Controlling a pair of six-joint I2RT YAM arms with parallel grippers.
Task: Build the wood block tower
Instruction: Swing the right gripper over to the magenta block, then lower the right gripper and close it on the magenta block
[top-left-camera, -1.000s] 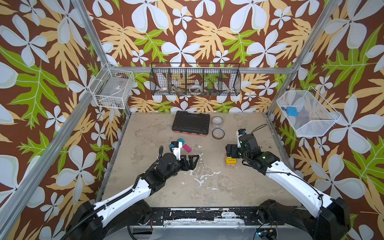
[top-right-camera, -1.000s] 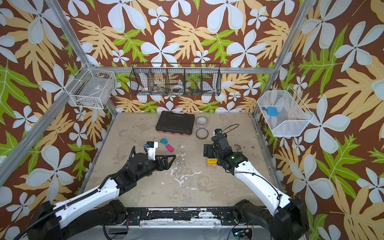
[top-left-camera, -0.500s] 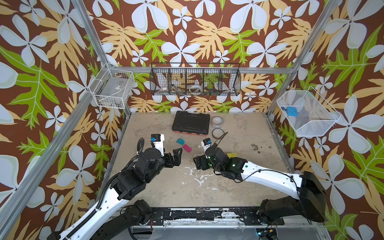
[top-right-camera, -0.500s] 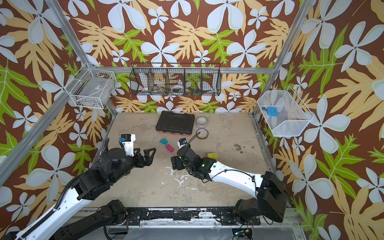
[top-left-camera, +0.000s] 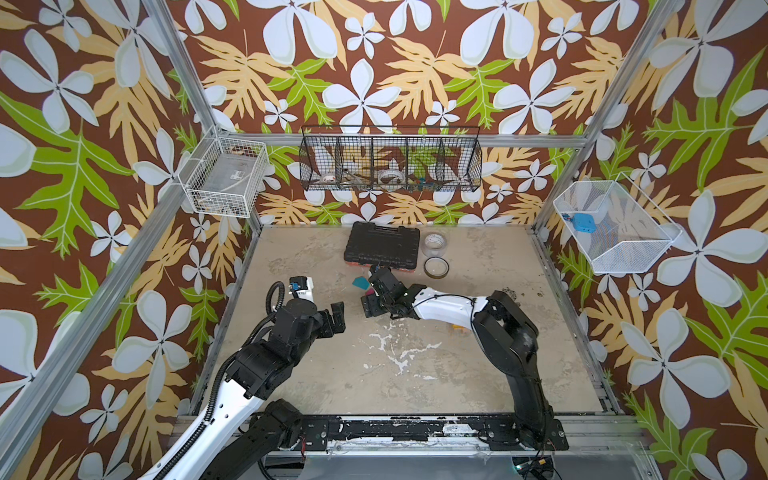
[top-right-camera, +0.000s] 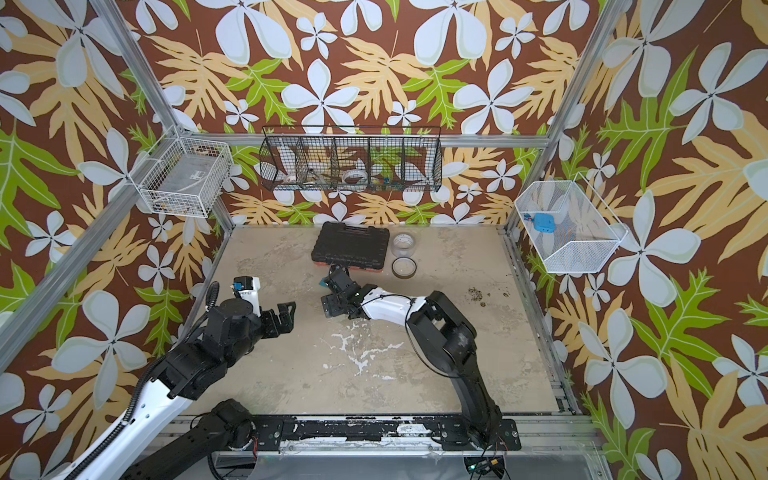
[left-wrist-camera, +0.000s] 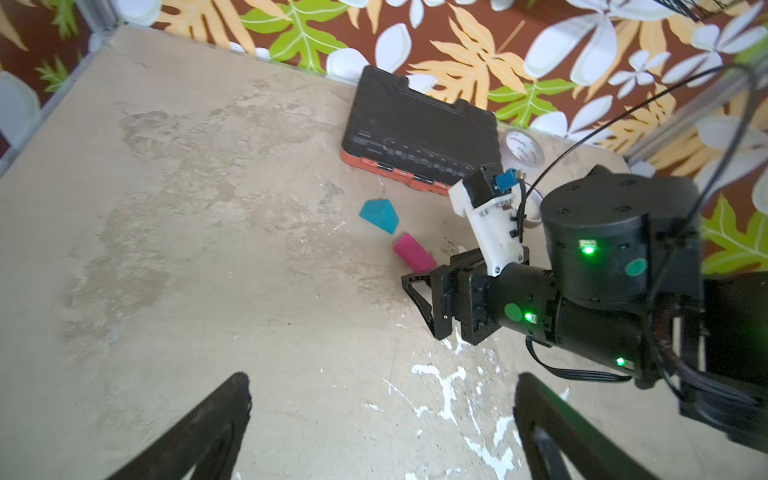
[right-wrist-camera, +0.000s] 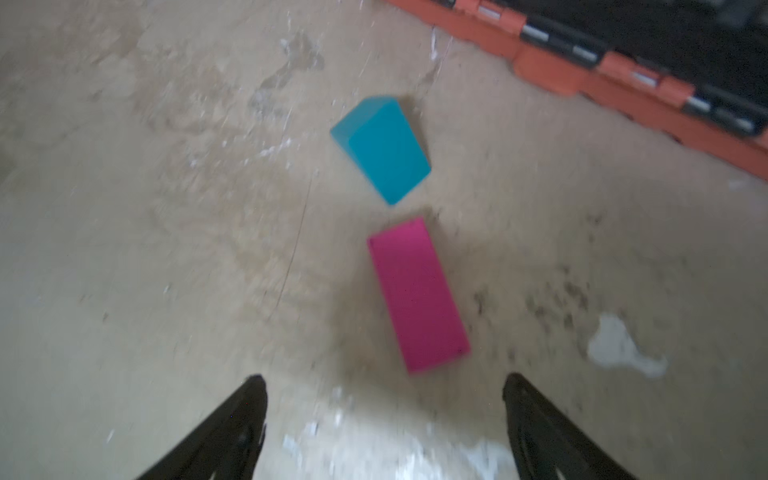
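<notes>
A teal wedge (right-wrist-camera: 384, 149) and a magenta block (right-wrist-camera: 417, 295) lie end to end on the table in front of the black tool case. In both top views the wedge (top-left-camera: 360, 283) (top-right-camera: 322, 282) peeks out beside my right arm. My right gripper (right-wrist-camera: 384, 386) (top-left-camera: 370, 302) hovers open just short of the magenta block, nothing between its fingers. My left gripper (left-wrist-camera: 382, 386) (top-left-camera: 336, 318) is open and empty over bare table, left of the right gripper (left-wrist-camera: 419, 297). A sliver of a yellow block (top-left-camera: 457, 329) shows under the right arm. The tower is out of view.
The black tool case (top-left-camera: 381, 248) with an orange underside lies at the back middle, with a clear tape roll (top-left-camera: 436, 241) and a brown tape ring (top-left-camera: 436, 267) to its right. Wire baskets (top-left-camera: 390, 160) hang on the back and side walls.
My right arm swung from the yellow block on the right across to the middle, ending at the magenta block. My left arm drew back to the left, away from the two blocks.
</notes>
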